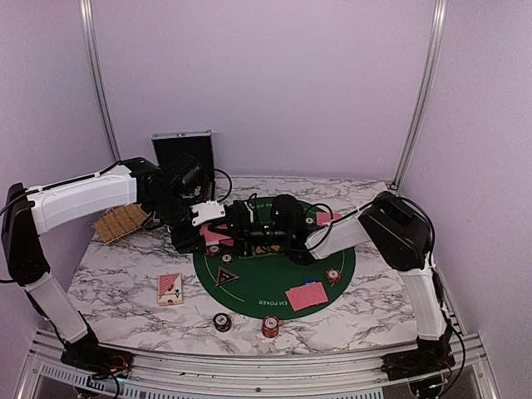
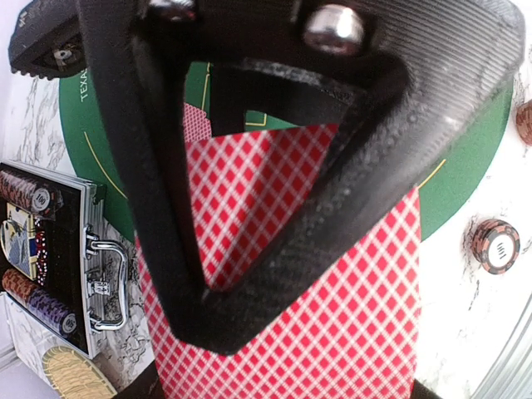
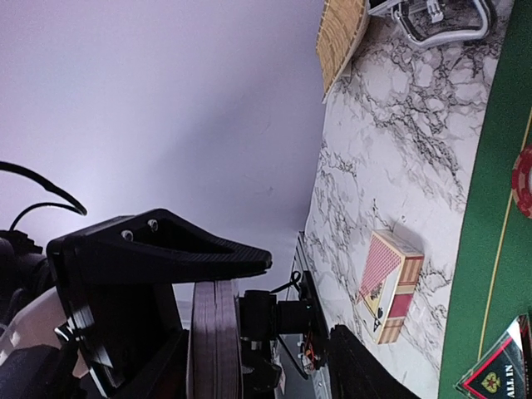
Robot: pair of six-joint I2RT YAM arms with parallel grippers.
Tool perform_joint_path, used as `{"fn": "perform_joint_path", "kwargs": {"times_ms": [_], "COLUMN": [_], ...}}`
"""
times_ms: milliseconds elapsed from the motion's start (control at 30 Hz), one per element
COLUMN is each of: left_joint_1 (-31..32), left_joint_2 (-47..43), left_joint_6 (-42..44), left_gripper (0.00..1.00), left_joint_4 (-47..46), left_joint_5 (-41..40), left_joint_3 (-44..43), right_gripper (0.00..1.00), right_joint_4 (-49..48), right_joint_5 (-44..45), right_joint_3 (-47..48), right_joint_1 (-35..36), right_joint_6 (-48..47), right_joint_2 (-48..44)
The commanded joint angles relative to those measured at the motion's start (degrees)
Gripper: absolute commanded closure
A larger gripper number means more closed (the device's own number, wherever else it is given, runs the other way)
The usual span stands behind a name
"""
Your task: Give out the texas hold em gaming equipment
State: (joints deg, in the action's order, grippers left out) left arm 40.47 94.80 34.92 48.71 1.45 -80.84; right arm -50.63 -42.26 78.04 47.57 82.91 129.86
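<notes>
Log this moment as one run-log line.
stage: grippers meet over green mat | left gripper: shut on red-backed cards | right gripper: open at cards' edge | poker chips: several laid out

You've got the deck of red-backed, diamond-patterned playing cards (image 2: 349, 316) pinched in the left hand (image 1: 229, 226), up over the far left part of the round green felt mat (image 1: 266, 291). A red-and-cream card box (image 1: 170, 288) lies flat on the white marble-look surface (image 1: 116, 274), left of the mat. Face-down red cards sit on the mat in three spots: the near-right cards (image 1: 307, 295), the far-right cards (image 1: 327, 219) and the far-left cards (image 1: 213, 235). The black triangular marker button (image 1: 227, 276) lies on the mat's left side, a red-white round chip (image 1: 333, 275) on its right, and a small round blue button (image 1: 310, 268) between them. A dark chip stack (image 1: 222, 322) and a reddish chip stack (image 1: 270, 326) stand just off the near rim.
</notes>
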Motion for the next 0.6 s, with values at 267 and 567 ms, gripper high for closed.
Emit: {"fn": "perform_joint_path", "kwargs": {"times_ms": [267,567], "left_joint_1": [0.2,0.2], "left_joint_2": [-0.9,-0.9], "left_joint_6": [0.0,0.0], "left_gripper": [1.00,1.00], "left_joint_4": [0.0,0.0], "left_joint_5": [-0.1,-0.2], "left_joint_3": [-0.9,-0.6], "right_gripper": [0.75,1.00], "right_joint_4": [-2.3,-0.7], "right_joint_5": [0.4,0.3], "right_joint_3": [-4.9,-6.4], "right_joint_1": [-2.7,-3.4], "right_joint_6": [-0.3,-0.9], "right_joint_2": [-6.6,-8.9]}}
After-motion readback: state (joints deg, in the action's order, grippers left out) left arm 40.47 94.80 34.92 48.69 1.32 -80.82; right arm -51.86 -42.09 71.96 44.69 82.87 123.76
